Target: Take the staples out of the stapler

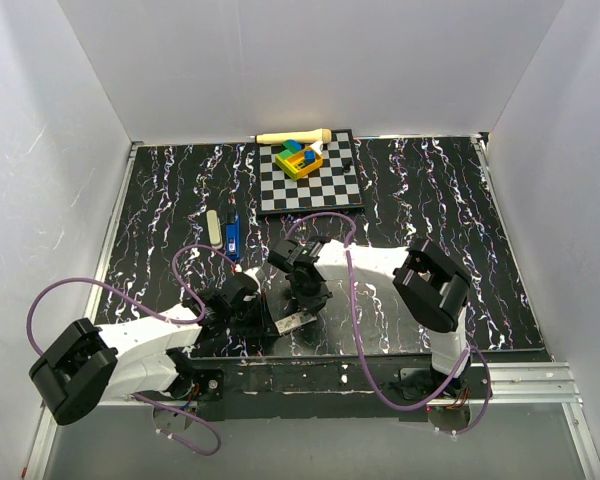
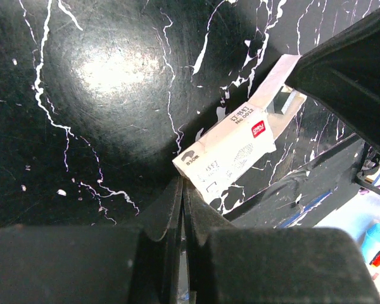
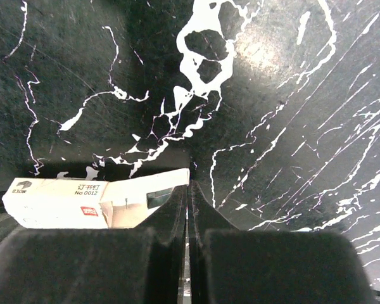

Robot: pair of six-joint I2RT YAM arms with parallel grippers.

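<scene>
The blue stapler (image 1: 234,238) lies on the black marbled table at the middle left, far from both grippers. A white staple box (image 1: 293,322) lies near the front edge between the grippers. In the left wrist view the box (image 2: 231,152) lies just past my shut left gripper (image 2: 182,185), its near corner at the fingertips. In the right wrist view the box (image 3: 82,201) lies to the left with its end flap open, the flap reaching my shut right gripper (image 3: 189,185). No staples show in either gripper. In the top view the left gripper (image 1: 265,315) and right gripper (image 1: 305,305) flank the box.
A pale narrow piece (image 1: 213,227) lies beside the stapler. A checkered board (image 1: 320,190) at the back holds coloured toy blocks (image 1: 300,158) and a wooden-handled tool (image 1: 293,136). Purple cables (image 1: 195,255) loop over the table. White walls enclose three sides.
</scene>
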